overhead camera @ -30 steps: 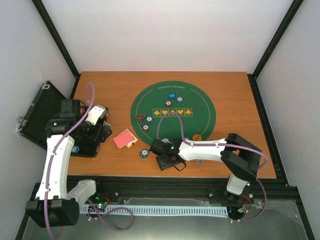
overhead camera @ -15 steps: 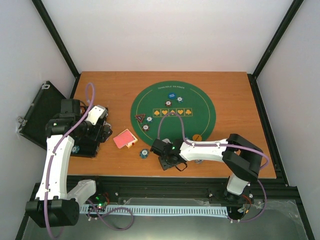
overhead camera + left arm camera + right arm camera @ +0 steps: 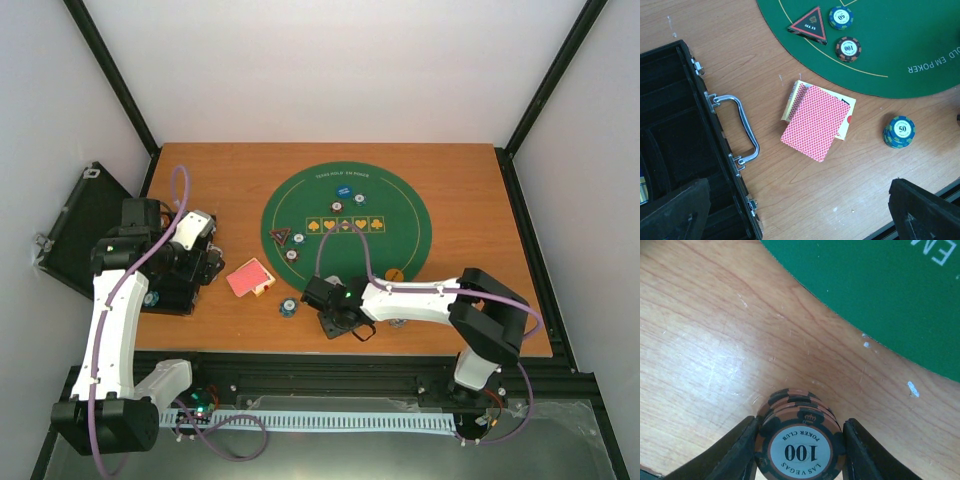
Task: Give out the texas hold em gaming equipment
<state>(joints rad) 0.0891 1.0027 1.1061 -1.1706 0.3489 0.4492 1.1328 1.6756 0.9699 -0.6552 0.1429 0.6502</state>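
Two fingers (image 3: 735,450) of the right gripper (image 3: 799,432) sit against opposite sides of a short stack of brown 100 chips (image 3: 800,452). As far as the wrist view shows, the jaws are clamped on it. Squeezing across the rims looks like the way to lift the whole stack at once.

The stack stands on bare wood just off the near edge of the green mat (image 3: 400,200), so I judge it is bound for the felt. Nothing lies between it and the mat.

A blue 50 stack (image 3: 899,131) also stands off the mat's near edge, further left. The red-backed cards (image 3: 815,122) lie off the mat's left side, squared up on their box.

The left gripper (image 3: 800,215) hangs with jaws wide apart, holding nothing, between the cards and the black case (image 3: 670,125), which sits well left of the mat. A triangle marker (image 3: 808,24) rests on the mat's left part.
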